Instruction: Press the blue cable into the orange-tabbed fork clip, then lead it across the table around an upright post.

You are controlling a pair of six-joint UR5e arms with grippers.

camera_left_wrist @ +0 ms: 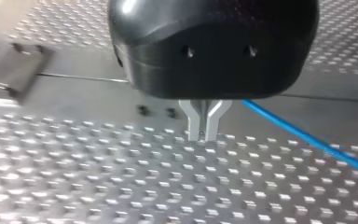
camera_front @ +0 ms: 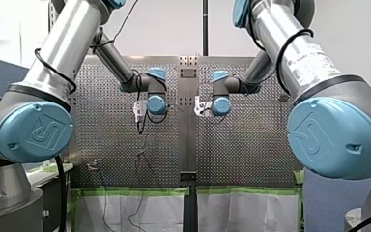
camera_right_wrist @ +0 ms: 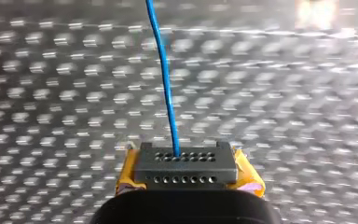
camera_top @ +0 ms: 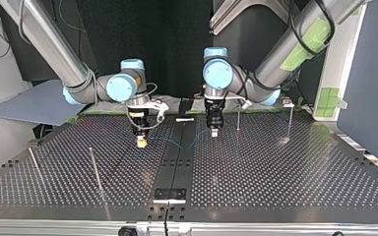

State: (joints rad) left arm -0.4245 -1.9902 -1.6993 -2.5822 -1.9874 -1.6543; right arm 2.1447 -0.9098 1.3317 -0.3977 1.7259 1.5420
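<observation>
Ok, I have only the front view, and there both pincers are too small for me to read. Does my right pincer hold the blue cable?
Observer: Yes. In the right wrist view the blue cable ends in a grey block between the yellow pads of your right pincer, which is shut on it.
Operator: And the other one?
Observer: Your left pincer is shut with nothing between its tips. The blue cable runs past beside it.
Operator: Is an upright post close to it?
Observer: Yes. In the top view a post stands just beside the left pincer, toward that view's right.
</observation>
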